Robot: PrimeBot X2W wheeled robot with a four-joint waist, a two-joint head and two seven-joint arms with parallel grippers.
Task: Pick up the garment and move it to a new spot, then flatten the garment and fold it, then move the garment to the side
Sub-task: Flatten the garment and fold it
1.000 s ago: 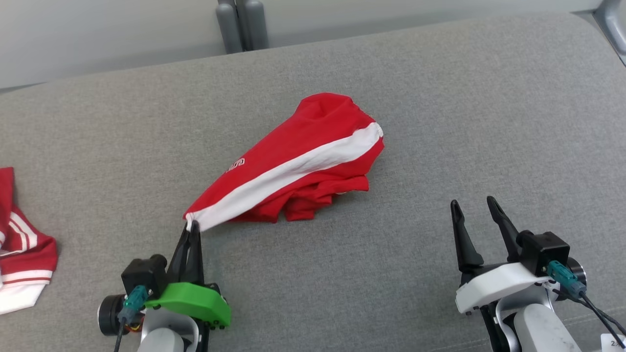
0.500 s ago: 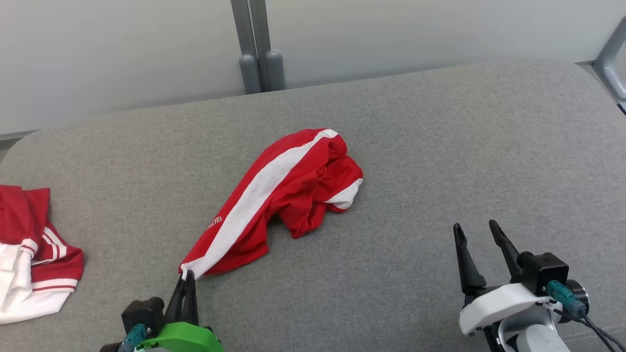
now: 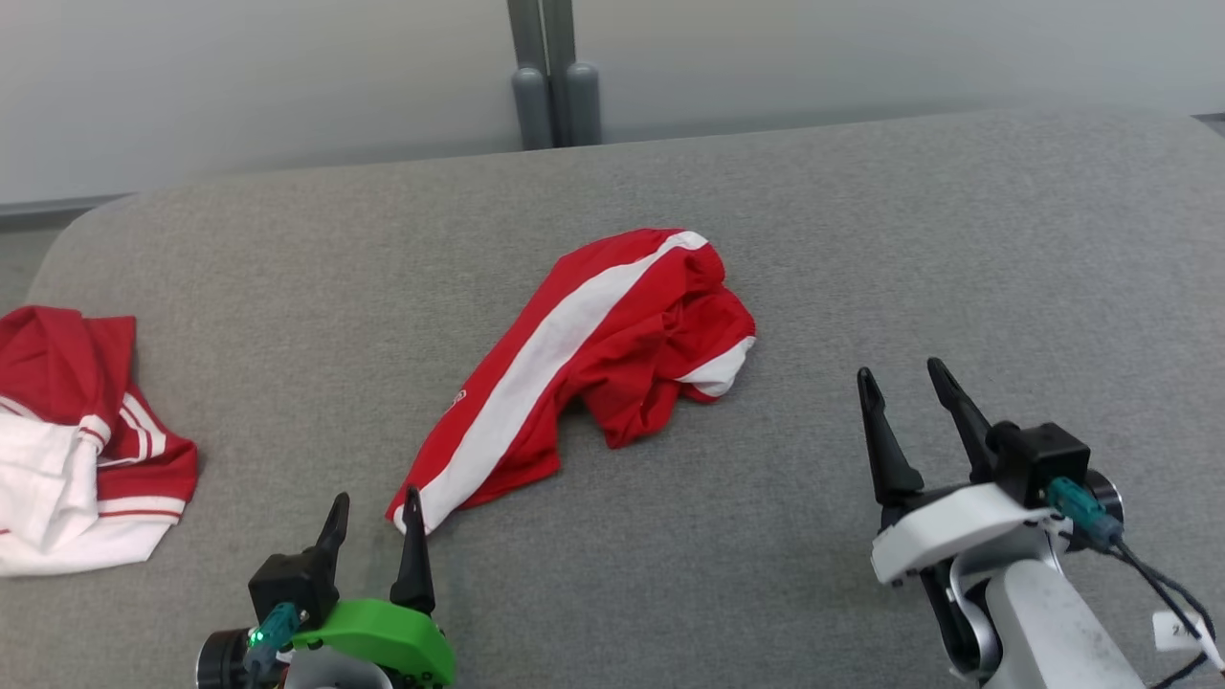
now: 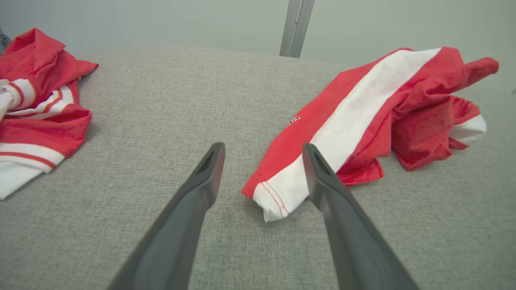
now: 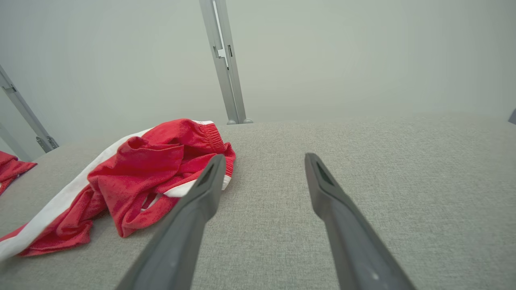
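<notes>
Garment: red shorts-like garment (image 3: 593, 344) with a white stripe, lying mid-bench and stretched towards the robot. The far end is bunched in folds.
Bench: grey fabric-covered bench (image 3: 957, 239).
Left pincer: left pincer (image 3: 375, 498) is spread open and holds nothing. The hem corner (image 4: 270, 197) lies between its fingers, close by the right-hand one. Whether cloth and finger touch is hard to tell.
Right pincer: right pincer (image 3: 900, 371) is spread open and empty, near the bunched end but apart from it.
Second garment: a second garment (image 3: 86, 431), red and white, is heaped at the bench's left edge, well apart.
Risk, snag: if the left pincer draws away, the hem corner by its finger may catch and drag, pulling the garment askew.
Risk, flattening: the bunched end hides its edges. A pinch there probably takes several layers at once, so pulling drags the heap instead of spreading it.
Risk, uneven pull: a tug from one end alone likely slides the whole garment over the bench.
Risk, side spot: moved left, the garment could land on the second garment and tangle with it.
</notes>
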